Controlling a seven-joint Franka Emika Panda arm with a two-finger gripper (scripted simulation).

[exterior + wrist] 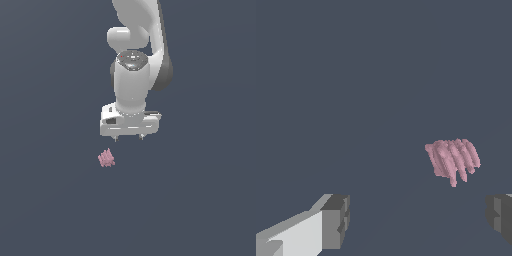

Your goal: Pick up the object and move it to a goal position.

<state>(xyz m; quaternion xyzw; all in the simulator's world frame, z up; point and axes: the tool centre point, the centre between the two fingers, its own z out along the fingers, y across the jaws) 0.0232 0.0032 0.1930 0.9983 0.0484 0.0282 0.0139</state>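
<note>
Plain dark slate-blue ground (45,210), flat, featureless, evenly lit throughout

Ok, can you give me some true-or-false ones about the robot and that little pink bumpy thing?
1. The gripper is holding the pink clump. False: the clump sits apart from it, ungrasped.
2. The jaws are open. True.
3. The clump is bigger than the gripper. False: it is much smaller.
4. In the exterior view, the clump lies lower and toward that view's left of the gripper. True.
5. The clump is smooth and round. False: it is lumpy and ridged.
</note>
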